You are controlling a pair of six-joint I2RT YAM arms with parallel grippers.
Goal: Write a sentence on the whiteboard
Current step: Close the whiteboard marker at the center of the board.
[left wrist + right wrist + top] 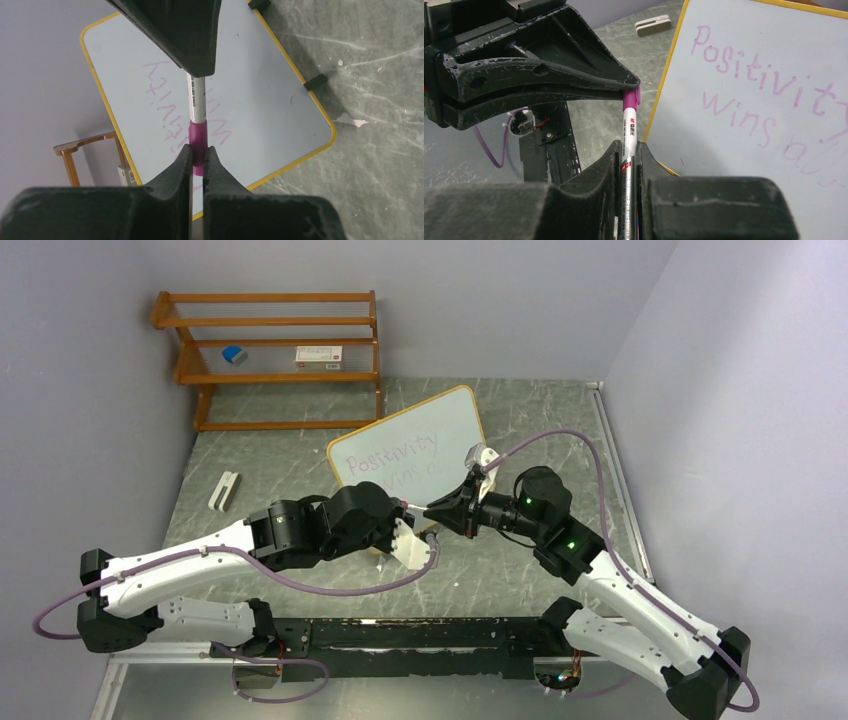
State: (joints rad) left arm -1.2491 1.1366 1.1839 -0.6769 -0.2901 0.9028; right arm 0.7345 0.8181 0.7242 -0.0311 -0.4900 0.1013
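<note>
The whiteboard (455,425) stands tilted on the table, its yellow-edged face (724,150) toward the arms. The sentence (754,85) reads "Positivity wins" in purple on two lines, with a few fainter strokes after "wins". It also shows in the top view as the sentence (390,455). A white marker (628,130) with a purple cap (197,132) spans between both grippers in front of the board. My left gripper (199,152) is shut on the cap. My right gripper (628,150) is shut on the white barrel. The two grippers meet tip to tip; the right gripper (432,510) lies just right of the left gripper (412,517).
A wooden shelf (280,350) stands against the back wall, with a blue item (234,355) and a small box (320,356) on it. A white clip-like block (224,490) lies on the table's left side. Grey walls close in both sides.
</note>
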